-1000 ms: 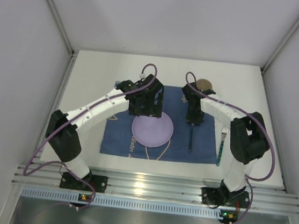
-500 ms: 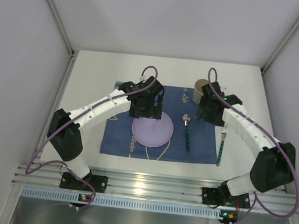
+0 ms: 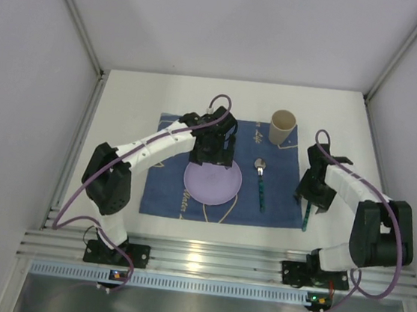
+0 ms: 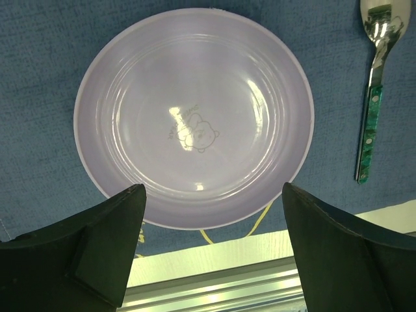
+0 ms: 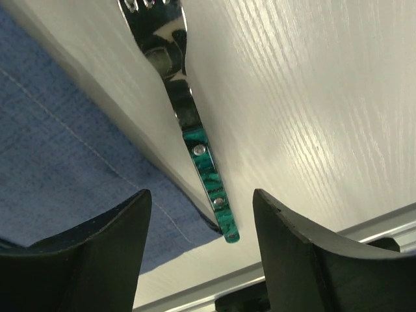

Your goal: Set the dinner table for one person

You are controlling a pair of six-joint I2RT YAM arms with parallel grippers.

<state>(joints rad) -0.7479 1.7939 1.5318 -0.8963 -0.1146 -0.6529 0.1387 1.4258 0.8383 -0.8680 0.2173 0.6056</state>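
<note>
**Right arm moved from spoon to fork; both grippers open**

Since a second ago, we note that the right gripper [image 3: 311, 192] has left the spoon [image 3: 260, 181], which it then had on the right part of the placemat [image 3: 167, 189]. It has drawn back to the right and now hangs over the fork [image 3: 307, 212]. The left arm has folded in a little, and its gripper remains above the far edge of the plate [image 3: 211, 183].

We find the spoon lying free on the placemat, just right of the plate, bowl toward the far side and green handle toward us. The fork lies on the bare dinner table [image 3: 130, 117], just beside the right edge of the placemat. Its tines point far and its handle ends near the placemat's near right corner.

In the right wrist view the right gripper [image 5: 200, 198] has its fingers spread. The fork [image 5: 185, 123] runs below the gap and we see no contact with either finger. In the left wrist view the left gripper [image 4: 211, 198] is likewise spread wide. It holds nothing, and the lilac plate [image 4: 195, 71] lies flat beneath it.

A tan cup [image 3: 283, 125] stands upright at the far right corner of the placemat. The dinner table carries all of this. Its white top extends beyond the placemat on every side, and a silver rail [image 3: 212, 260] runs along its near edge.
</note>
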